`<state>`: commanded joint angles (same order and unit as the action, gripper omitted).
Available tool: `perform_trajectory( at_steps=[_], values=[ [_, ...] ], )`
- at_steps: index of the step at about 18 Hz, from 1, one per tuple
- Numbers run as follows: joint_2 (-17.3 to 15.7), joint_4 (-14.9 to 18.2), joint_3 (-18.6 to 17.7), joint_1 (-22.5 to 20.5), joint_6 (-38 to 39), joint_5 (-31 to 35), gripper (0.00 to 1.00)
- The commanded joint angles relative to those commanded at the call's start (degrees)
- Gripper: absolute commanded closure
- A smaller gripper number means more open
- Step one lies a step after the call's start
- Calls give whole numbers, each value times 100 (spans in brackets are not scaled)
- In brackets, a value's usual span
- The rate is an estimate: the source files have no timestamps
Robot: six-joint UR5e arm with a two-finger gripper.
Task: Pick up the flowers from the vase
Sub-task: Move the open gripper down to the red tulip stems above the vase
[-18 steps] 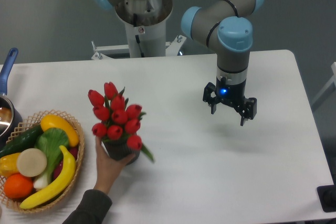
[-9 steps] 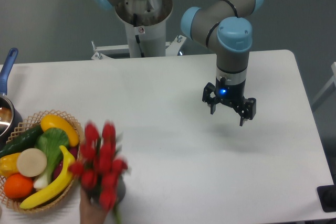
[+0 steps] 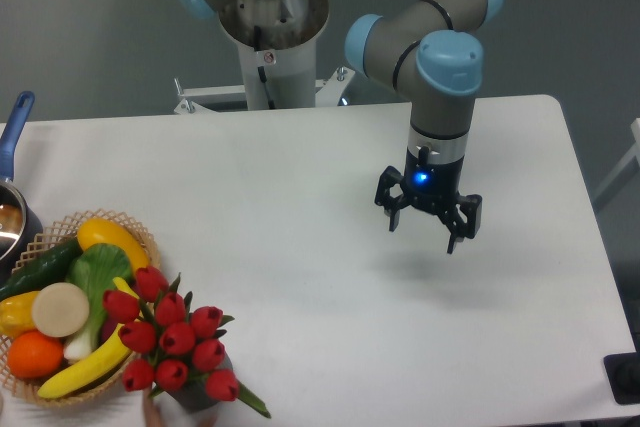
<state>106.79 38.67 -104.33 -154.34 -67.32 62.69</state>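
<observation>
Flowers [image 3: 172, 339]: tight bunch of red tulip buds, green leaves; standing in the vase, near the table's front-left edge
Vase [image 3: 196, 397]: dark grey; mostly hidden beneath blooms

My arm [image 3: 440, 7] is silver-grey tubing with pale blue caps at each joint; my wrist narrows to a grey cylinder with a dark band; my gripper [image 3: 428, 219] is black, two-fingered, with a small blue light glowing above it.
</observation>
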Motion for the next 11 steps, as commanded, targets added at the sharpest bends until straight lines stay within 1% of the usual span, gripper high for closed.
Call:
perform_trajectory(
  at_steps=[3, 4, 6, 7, 9, 10, 11],
  values=[
    [17, 9, 202, 88, 18, -808, 0],
    [35, 9, 229, 184, 18, -1185, 0],
    [192, 9, 255, 272, 18, -1985, 0],
    [280, 9, 247, 325, 18, -2258, 0],
    [351, 9, 246, 500, 18, -2567, 0],
    [447, 9, 273, 579, 18, -2760, 0],
    [509, 9, 264, 606, 18, -3049, 0]
  ],
)
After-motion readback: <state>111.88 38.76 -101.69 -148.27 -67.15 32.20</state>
